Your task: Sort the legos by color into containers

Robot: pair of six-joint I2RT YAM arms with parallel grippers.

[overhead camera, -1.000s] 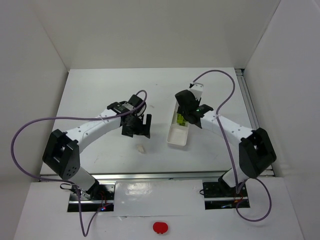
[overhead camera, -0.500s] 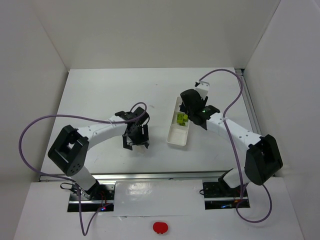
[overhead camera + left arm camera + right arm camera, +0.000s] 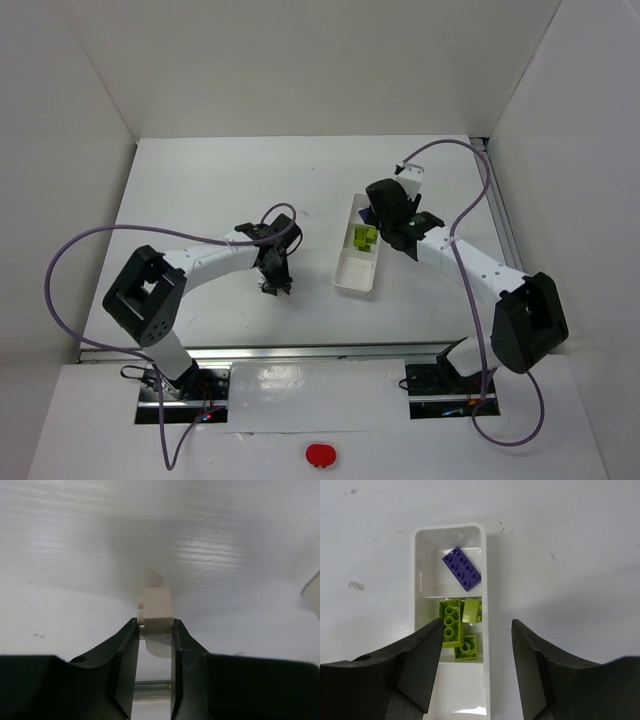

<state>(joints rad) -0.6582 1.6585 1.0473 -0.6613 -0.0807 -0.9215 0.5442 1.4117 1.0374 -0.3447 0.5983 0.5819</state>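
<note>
We see left arm (image 3: 205, 258) and right arm (image 3: 465, 258): white links, black joint housings, purple cables (image 3: 140, 229) at 9 and 3 o'clock, matte black hand fingers (image 3: 125, 665).

The left end effector (image 3: 155, 626), open and hovering a second ago, has dropped toward the near edge of the bench (image 3: 200, 200) and closed on the off-white brick (image 3: 156, 604). The right end effector (image 3: 477, 630) has widened and drawn back, uncovering more of the green bricks (image 3: 363, 237) in the tray (image 3: 352, 281).
</note>
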